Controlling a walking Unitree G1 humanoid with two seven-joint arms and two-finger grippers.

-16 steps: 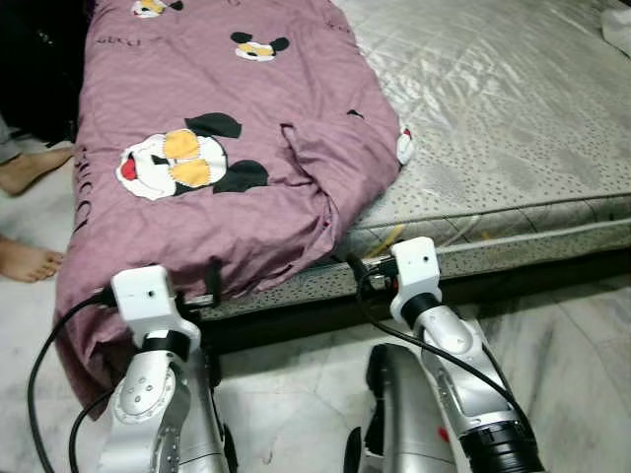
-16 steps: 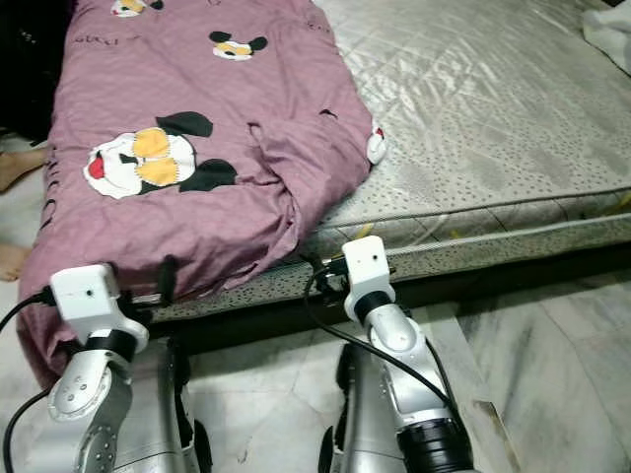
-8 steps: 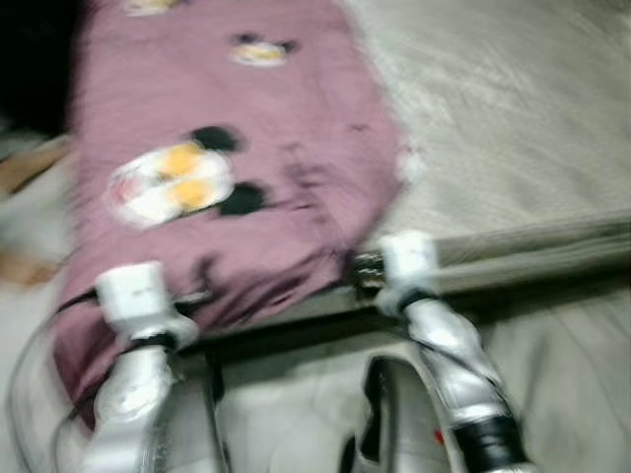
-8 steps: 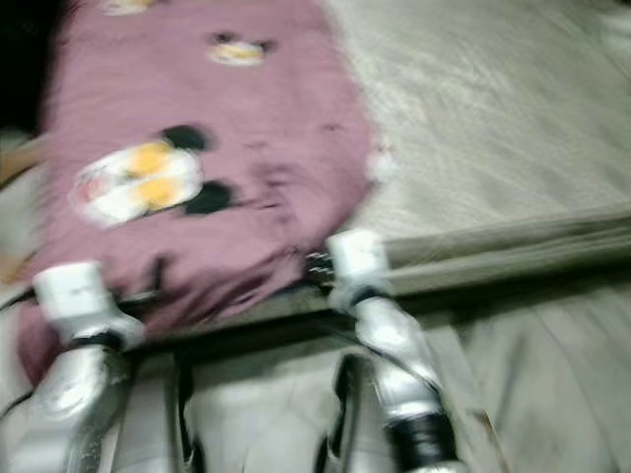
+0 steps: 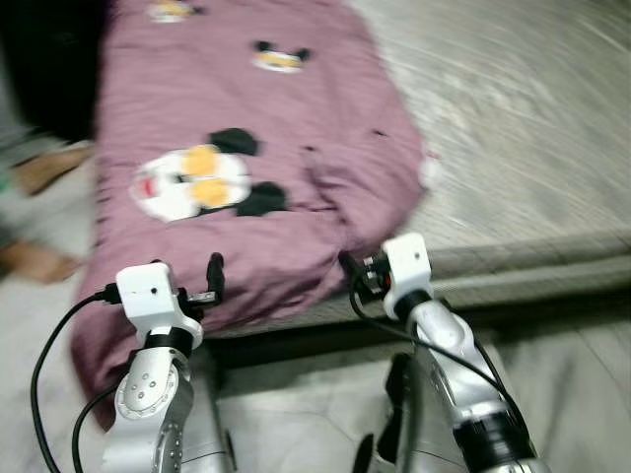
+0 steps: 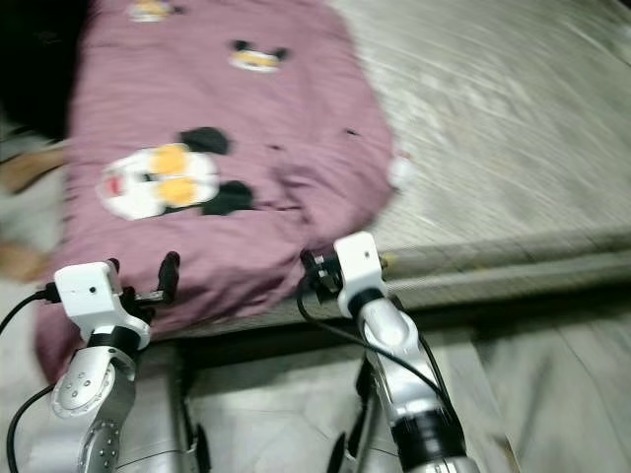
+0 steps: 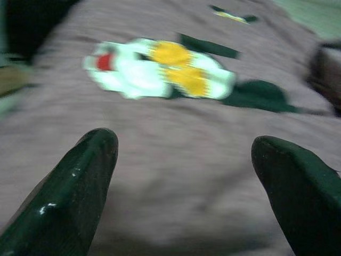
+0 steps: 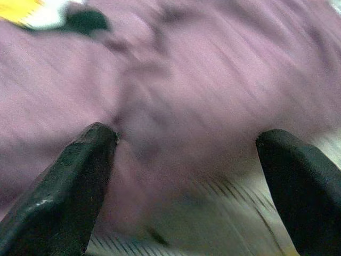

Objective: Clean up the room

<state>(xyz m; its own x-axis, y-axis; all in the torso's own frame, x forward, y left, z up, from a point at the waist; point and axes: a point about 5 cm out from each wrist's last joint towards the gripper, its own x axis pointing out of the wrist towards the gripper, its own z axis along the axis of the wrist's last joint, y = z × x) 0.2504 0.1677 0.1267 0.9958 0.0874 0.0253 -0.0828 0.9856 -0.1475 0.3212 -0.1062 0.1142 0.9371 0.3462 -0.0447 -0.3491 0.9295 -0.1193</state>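
Observation:
A purple blanket (image 5: 296, 148) printed with cartoon mouse faces lies along the left side of a bare grey mattress (image 5: 532, 148) and hangs over its front and left edges. My left gripper (image 7: 184, 154) is open just before the blanket's front part, pointing at the big white and yellow mouse print (image 7: 160, 69). My right gripper (image 8: 186, 154) is open too, at the blanket's front right corner where the cloth meets the mattress edge. The head views show both grippers, the left gripper (image 5: 209, 276) and the right gripper (image 5: 353, 271), close to the overhanging hem. Nothing is between either pair of fingers.
A person's bare feet (image 5: 49, 168) rest on the floor left of the bed. Pale marble floor (image 5: 582, 374) runs in front of the mattress, with a dark gap under the bed's edge (image 5: 296, 340). My own arms' silver links show below the grippers.
The whole picture has shifted a little to the right and is blurred, so the camera moved. Both grippers remain open at the blanket's front edge.

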